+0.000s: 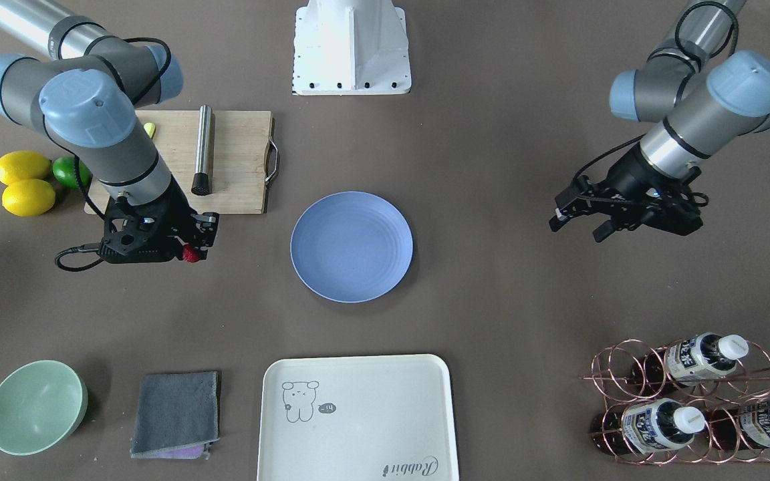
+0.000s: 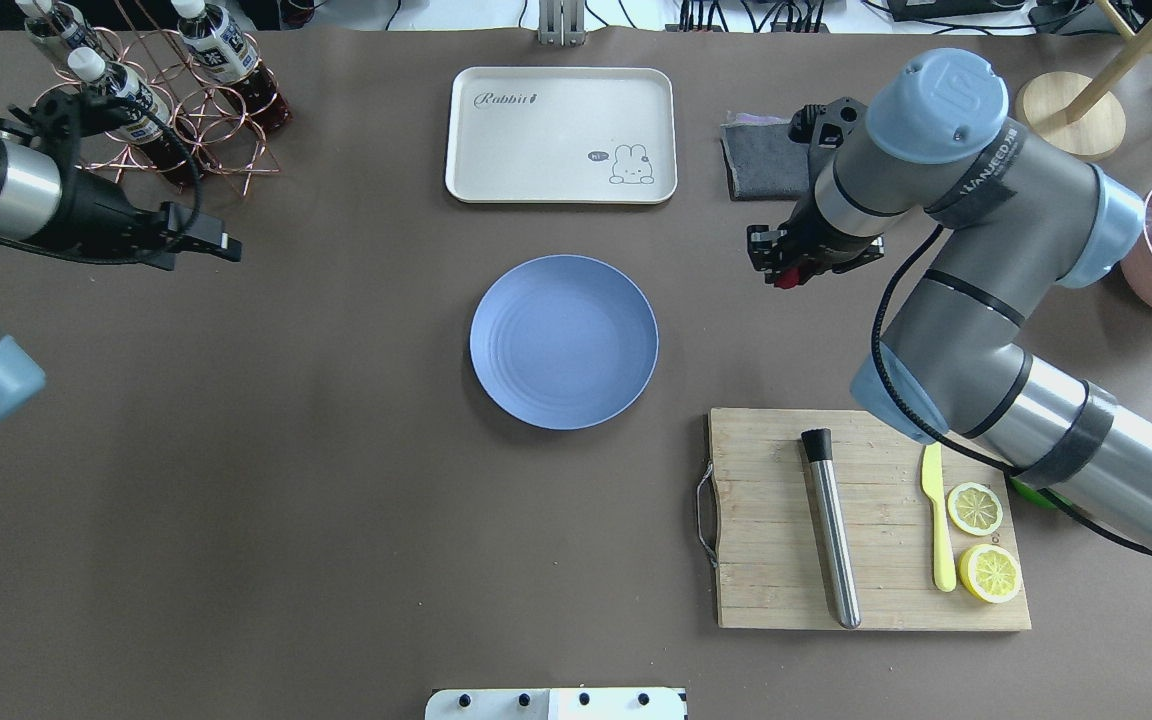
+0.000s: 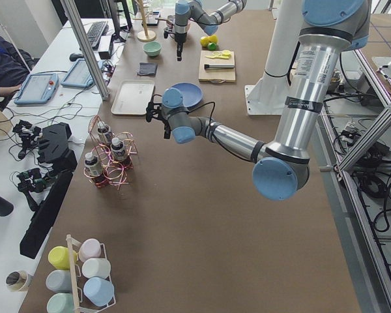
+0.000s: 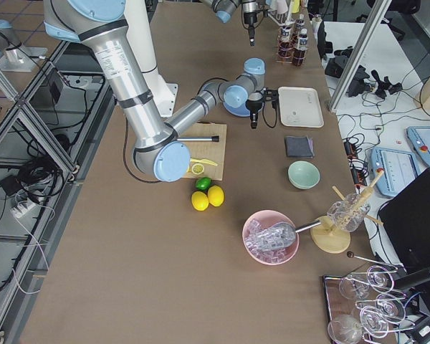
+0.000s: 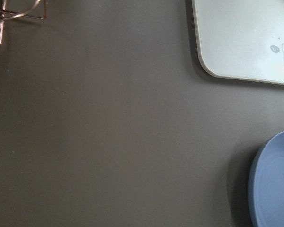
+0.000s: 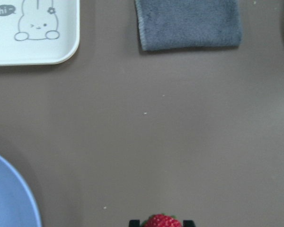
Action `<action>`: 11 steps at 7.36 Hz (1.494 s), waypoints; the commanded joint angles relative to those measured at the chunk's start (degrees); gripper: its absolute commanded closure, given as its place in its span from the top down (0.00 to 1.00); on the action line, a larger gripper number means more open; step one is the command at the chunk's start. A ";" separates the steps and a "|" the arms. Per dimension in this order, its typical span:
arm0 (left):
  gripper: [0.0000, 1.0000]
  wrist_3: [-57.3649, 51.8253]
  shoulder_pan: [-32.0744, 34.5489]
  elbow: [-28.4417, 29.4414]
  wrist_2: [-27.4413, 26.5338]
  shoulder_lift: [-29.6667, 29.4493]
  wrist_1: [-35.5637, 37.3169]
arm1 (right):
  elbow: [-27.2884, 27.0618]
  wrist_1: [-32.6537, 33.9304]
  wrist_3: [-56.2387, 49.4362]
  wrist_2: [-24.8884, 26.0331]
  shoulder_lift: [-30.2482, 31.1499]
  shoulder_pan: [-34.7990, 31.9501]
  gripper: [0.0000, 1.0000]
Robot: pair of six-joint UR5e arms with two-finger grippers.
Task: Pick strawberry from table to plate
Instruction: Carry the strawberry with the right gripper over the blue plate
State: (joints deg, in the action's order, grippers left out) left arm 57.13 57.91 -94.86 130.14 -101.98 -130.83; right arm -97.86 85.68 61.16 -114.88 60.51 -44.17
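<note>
Bumpy red strawberry (image 6: 161, 221) pinched in right tool (image 1: 192, 250), near round ringed blue plate (image 1: 351, 246); left tool (image 1: 577, 229) spread apart.

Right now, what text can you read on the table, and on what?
"Rabbit" on the cream tray.
"hi~" in the speech bubble on that tray.
Bottle labels: too small to read.
Lettering on the right arm: too blurred to read.
</note>
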 commanded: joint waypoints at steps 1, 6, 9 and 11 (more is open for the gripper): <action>0.98 -19.93 12.60 -0.24 6.85 4.58 10.28 | 0.04 1.41 8.85 3.32 -4.51 5.38 0.00; 0.98 -42.89 24.61 -0.23 11.09 7.93 23.08 | 14.96 0.71 20.91 13.45 -19.54 15.42 0.00; 0.98 -42.89 24.79 -0.32 11.89 9.50 22.90 | 20.05 -4.52 20.84 16.36 -19.47 15.95 0.00; 0.98 -42.89 24.79 -0.41 11.89 9.60 22.81 | 21.05 -5.97 20.49 16.36 -19.47 15.95 0.00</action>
State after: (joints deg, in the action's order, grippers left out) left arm 14.24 82.68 -95.22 142.02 -92.58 -107.92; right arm -77.58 80.70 81.85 -98.59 41.07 -28.24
